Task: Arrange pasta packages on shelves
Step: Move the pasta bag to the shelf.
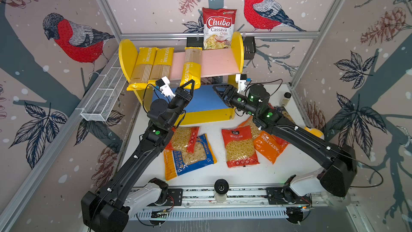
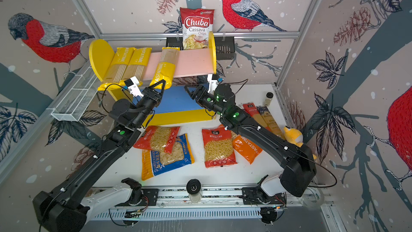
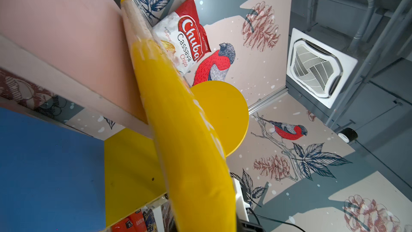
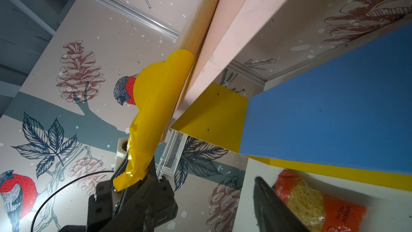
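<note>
The shelves have a pink upper board (image 1: 219,63) and a blue lower board (image 1: 205,99). Two yellow spaghetti packs (image 1: 142,65) (image 1: 161,64) lie on the upper board's left. A third yellow pack (image 1: 191,68) (image 3: 178,119) (image 4: 156,99) rests on that board and overhangs its front edge. My left gripper (image 1: 189,85) (image 2: 161,84) is shut on its lower end. To the right, my right gripper (image 1: 217,91) (image 2: 189,91) stands open and holds nothing, in front of the lower board. Red (image 1: 185,139) (image 1: 239,146), blue-yellow (image 1: 189,159) and orange (image 1: 267,146) pasta bags lie on the table.
A Chuba chips bag (image 1: 218,27) stands in a black basket (image 1: 248,47) behind the shelves. A white wire mesh basket (image 1: 104,94) hangs on the left wall. At the right lie long red and dark packs (image 2: 254,112), a small jar (image 1: 286,99) and a yellow toy (image 2: 294,137).
</note>
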Robot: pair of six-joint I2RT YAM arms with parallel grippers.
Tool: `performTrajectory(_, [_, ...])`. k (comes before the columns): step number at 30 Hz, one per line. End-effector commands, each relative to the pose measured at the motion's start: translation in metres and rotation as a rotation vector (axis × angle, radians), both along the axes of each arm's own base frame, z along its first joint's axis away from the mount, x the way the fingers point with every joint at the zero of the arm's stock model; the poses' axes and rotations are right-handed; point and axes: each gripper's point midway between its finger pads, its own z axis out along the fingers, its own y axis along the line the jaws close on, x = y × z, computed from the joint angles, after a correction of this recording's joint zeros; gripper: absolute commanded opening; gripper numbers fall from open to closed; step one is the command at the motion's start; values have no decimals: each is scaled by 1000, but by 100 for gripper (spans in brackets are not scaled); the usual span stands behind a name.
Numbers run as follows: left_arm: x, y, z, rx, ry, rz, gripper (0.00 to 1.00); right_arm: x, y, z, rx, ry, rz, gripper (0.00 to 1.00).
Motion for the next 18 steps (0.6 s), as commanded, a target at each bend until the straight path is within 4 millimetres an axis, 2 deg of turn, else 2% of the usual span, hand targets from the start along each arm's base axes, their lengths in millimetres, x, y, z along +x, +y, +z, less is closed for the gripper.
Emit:
performTrajectory(1, [-1,14,18,-14,-55,49,6,-1,-4,9,23,-38,-15,69])
performTrajectory(5, [-2,31,15,-7,-52,115,0,-2,-5,5,19,-34,-15,69])
performTrajectory(10, [-4,50,11,-17,-59,179,0,-3,-3,0,18,-27,-8,68])
performTrajectory(18, [-4,66,3,-95,-68,243,0,-5,2,-5,14,-20,3,68])
